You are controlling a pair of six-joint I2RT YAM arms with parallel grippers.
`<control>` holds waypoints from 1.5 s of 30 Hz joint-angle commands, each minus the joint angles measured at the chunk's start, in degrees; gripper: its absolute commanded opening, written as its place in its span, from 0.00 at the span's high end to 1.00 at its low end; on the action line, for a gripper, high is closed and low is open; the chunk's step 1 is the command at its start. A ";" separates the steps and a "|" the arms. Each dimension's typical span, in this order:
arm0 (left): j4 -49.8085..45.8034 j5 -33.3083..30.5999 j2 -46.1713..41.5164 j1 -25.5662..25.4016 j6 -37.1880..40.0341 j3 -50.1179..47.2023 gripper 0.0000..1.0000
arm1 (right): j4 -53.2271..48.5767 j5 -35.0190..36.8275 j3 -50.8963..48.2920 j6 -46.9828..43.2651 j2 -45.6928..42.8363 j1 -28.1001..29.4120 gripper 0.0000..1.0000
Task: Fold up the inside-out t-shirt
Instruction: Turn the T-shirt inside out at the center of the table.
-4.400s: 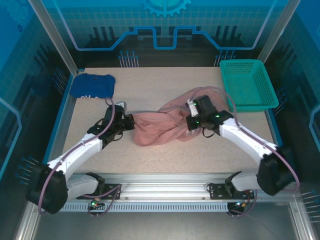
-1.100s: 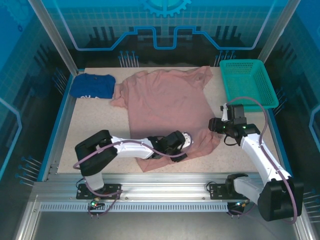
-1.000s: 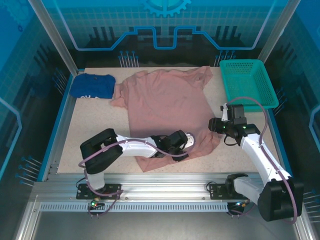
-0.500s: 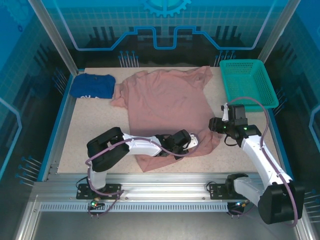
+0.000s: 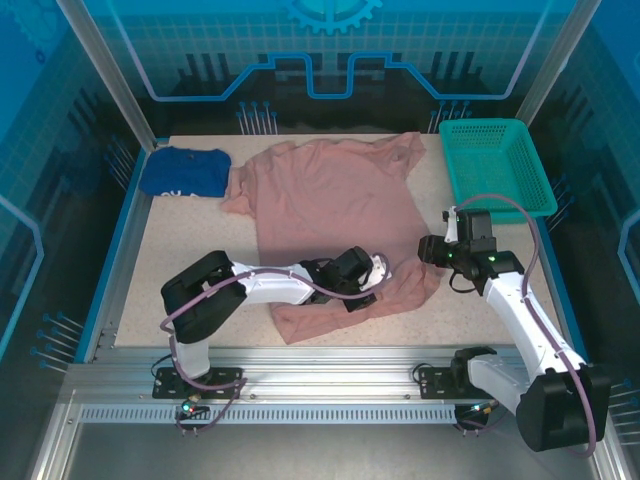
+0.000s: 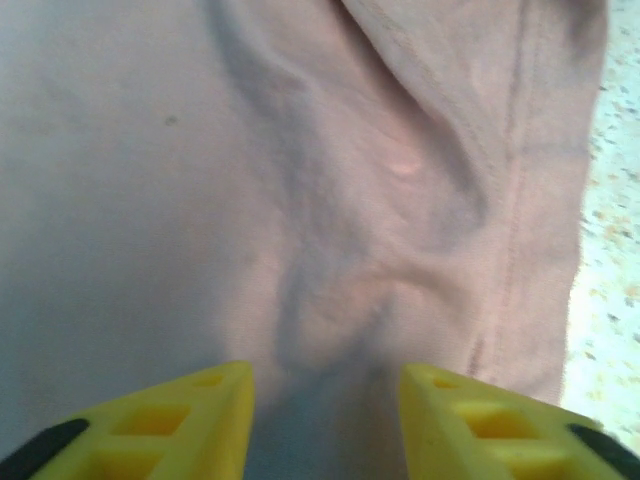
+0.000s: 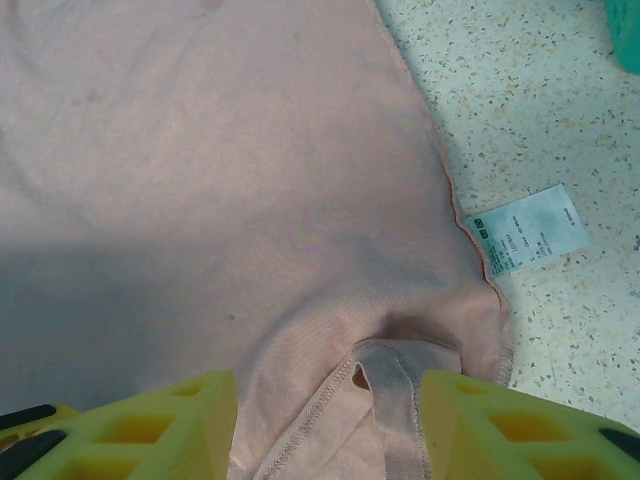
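T-shirt (image 5: pixel 335 205): pink, spread flat mid-table, collar and sleeves toward the far edge, bottom edge toward the near edge; bottom edge creased, its right corner turned under.
Tag (image 7: pixel 525 240): white, lying on the table (image 5: pixel 190 290) just beside the shirt's right side seam.
Left gripper (image 5: pixel 368 272): low over the shirt's near part; fingers apart, straddling a crease, nothing clamped.
Right gripper (image 5: pixel 437 250): at the shirt's near right corner; fingers apart over the turned hem, nothing held.
Step in hand: judged flattening and lay-out, fold not yet begun.
Next move calls for: each gripper to close on a near corner of the shirt, then carry both evenly toward the collar.
Blue garment (image 5: pixel 185 172): far left corner, apart from the shirt.
Basket (image 5: pixel 500 170): green, far right corner.
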 commanded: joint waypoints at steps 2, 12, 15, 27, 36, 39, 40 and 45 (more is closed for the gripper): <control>-4.67 6.29 2.31 0.18 -0.58 2.40 0.53 | -1.22 -0.76 -0.62 -0.89 -0.87 0.48 0.48; -3.58 4.88 2.63 0.26 -2.37 3.31 0.83 | -1.29 -1.02 -0.73 -1.18 -0.61 0.49 0.47; -3.04 6.08 1.73 0.68 -3.03 2.64 0.85 | -1.20 -1.20 -0.82 -1.18 -0.60 0.48 0.47; -1.95 9.16 0.66 2.11 -4.56 1.80 0.91 | -1.18 -1.55 -0.82 -1.34 -0.17 0.48 0.47; 0.56 16.23 -0.77 4.84 -8.73 0.40 0.89 | -1.30 -2.22 -0.82 -1.34 -0.01 0.48 0.47; 1.03 17.52 -0.78 5.70 -9.64 0.11 0.89 | -1.34 -2.34 -0.85 -1.34 0.01 0.48 0.47; 1.07 17.85 -0.76 5.88 -9.82 0.12 0.89 | -1.21 -2.43 -0.96 -1.39 0.01 0.50 0.47; 1.19 19.65 -0.13 6.78 -10.83 0.34 0.87 | -1.16 -2.52 -0.99 -1.37 0.21 0.48 0.47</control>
